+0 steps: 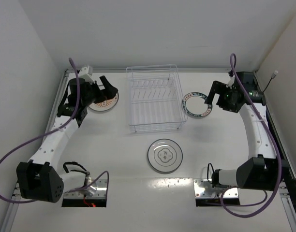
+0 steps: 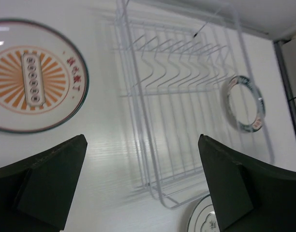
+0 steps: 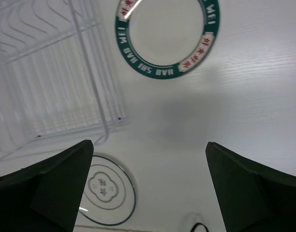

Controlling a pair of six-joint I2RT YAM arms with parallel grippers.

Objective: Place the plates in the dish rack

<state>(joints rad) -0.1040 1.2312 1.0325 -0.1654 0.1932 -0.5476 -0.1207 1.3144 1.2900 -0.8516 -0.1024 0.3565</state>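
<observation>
Evidently laid flat on the surface (image 1: 114,154) around the dish rack (image 1: 154,99), with none loaded yet: orange-sunburst plate (image 1: 105,101) towards the far-left corner, green-rimmed plate (image 1: 196,105) towards the far-right, grey-rimmed plate (image 1: 165,155) nearer the near edge. Left gripper (image 1: 108,92) and right gripper (image 1: 212,95) spread wide, empty, poised by the outer plates, presumably for pickup.

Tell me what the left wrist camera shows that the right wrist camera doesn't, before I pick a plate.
Only left wrist: the orange sunburst plate, lying flat beside the dish rack, and the rack's whole row of tines. Only right wrist: the full emblem of the grey-rimmed plate; the left wrist catches just that plate's edge. Both: the rack, empty, the green-rimmed plate lying flat beside it, and the grey-rimmed plate.
</observation>
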